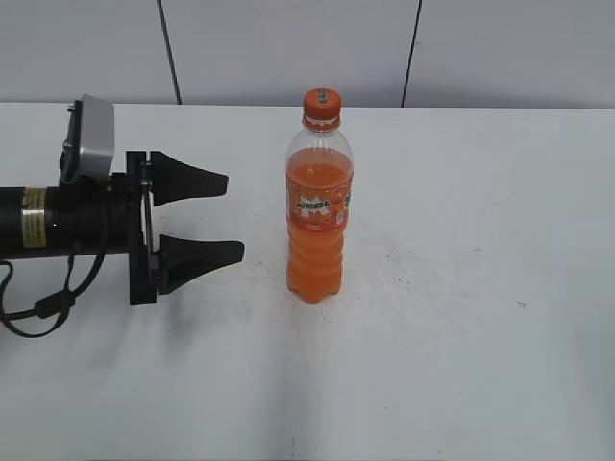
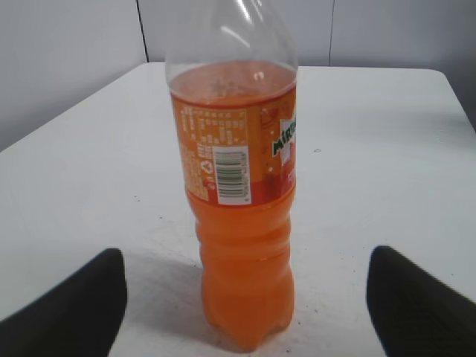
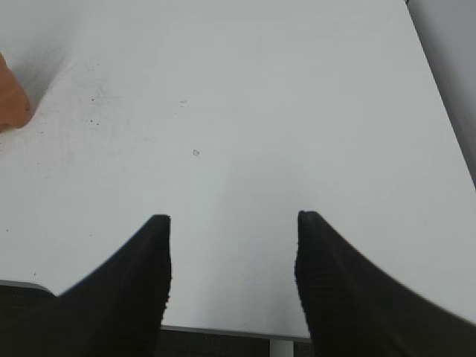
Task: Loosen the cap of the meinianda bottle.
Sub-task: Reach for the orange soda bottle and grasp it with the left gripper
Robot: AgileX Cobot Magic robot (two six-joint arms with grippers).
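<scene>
The meinianda bottle [image 1: 320,206] stands upright near the middle of the white counter [image 1: 461,288], its orange cap [image 1: 323,102] seated on the neck and untouched. Orange liquid fills it up to the shoulder, and the label band wraps the upper body. The left claw [image 1: 235,217] reaches in level from the left side of the exterior view, spread wide, with one black finger above the other and both tips pointing at the bottle's body; the tips stop near the bottle without touching it. In the left wrist view the bottle [image 2: 242,216] sits centred between the two dark fingertips [image 2: 71,312], its barcode panel facing the camera. The right claw [image 3: 232,253] stands only part open and holds nothing, hanging above bare counter [image 3: 245,111], with only an orange sliver of the bottle [image 3: 11,100] at the left edge of the right wrist view.
</scene>
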